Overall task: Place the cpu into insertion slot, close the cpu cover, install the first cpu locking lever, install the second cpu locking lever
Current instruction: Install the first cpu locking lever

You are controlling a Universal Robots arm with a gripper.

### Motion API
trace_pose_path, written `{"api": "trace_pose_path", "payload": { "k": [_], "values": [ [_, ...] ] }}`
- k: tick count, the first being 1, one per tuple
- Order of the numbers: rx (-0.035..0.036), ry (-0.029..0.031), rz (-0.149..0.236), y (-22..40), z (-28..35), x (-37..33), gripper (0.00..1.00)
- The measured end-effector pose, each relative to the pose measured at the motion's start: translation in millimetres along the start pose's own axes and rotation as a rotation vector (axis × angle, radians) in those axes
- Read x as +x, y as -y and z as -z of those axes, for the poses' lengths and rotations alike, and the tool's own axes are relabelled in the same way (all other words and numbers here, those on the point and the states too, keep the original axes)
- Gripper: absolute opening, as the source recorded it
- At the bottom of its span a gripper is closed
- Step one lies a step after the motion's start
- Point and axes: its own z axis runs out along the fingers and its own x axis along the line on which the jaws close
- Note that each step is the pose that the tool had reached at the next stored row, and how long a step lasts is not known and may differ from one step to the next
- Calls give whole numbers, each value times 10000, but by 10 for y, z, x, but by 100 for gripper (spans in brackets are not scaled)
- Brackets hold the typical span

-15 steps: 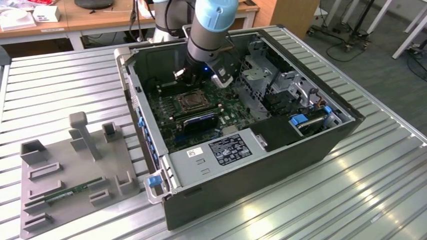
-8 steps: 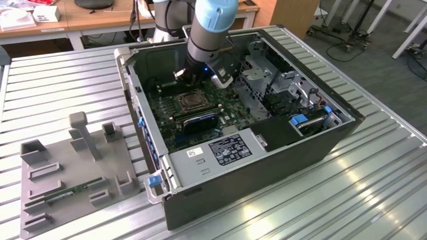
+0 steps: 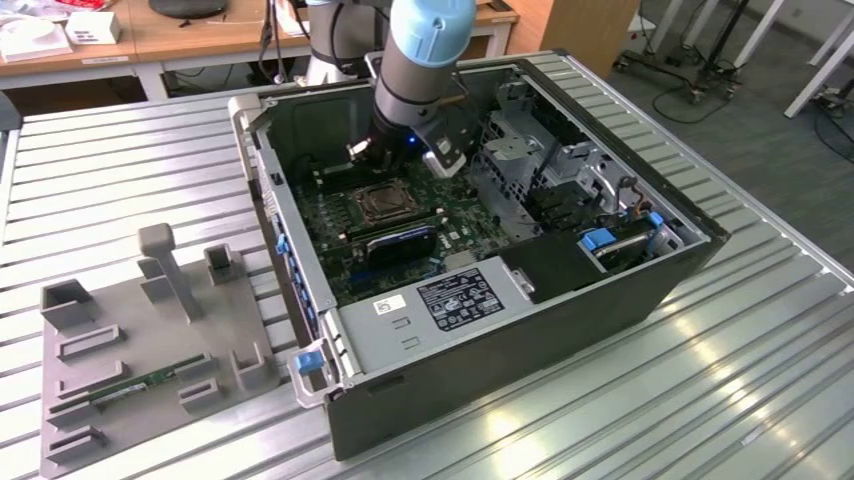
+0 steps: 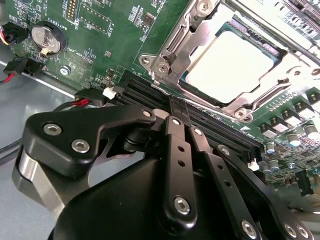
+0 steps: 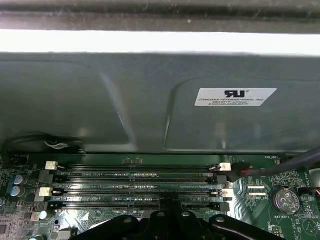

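Observation:
The cpu [image 4: 229,59] lies pale and flat in the insertion slot [image 3: 380,204], on the green board inside the open computer case [image 3: 641,270]. The silvery cpu cover [image 4: 196,31] lies down around it as a frame. Thin metal lever rods [image 4: 172,46] run along the frame's sides; I cannot tell whether they are latched. My gripper [image 4: 173,105] hovers over the black memory slots [image 5: 135,187] beside the socket, fingers together with nothing between them. In the exterior view the gripper [image 3: 400,155] stands just behind the socket, under the arm's blue joint.
The grey case wall [image 5: 125,110] rises close behind the memory slots. A coin battery [image 4: 45,39] and red-black cables [image 4: 80,102] sit near the gripper. A drive cage [image 3: 534,160] fills the case on the exterior view's right. A grey fixture tray [image 3: 120,400] holds a memory stick [image 3: 140,385].

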Motion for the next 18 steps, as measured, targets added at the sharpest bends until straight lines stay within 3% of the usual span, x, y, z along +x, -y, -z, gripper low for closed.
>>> {"api": "trace_pose_path", "payload": {
  "k": [9, 18],
  "values": [
    [5, 0, 0, 2, -2, -2, 11],
    [4, 0, 0, -24, 61, -2, 11]
  ]
}}
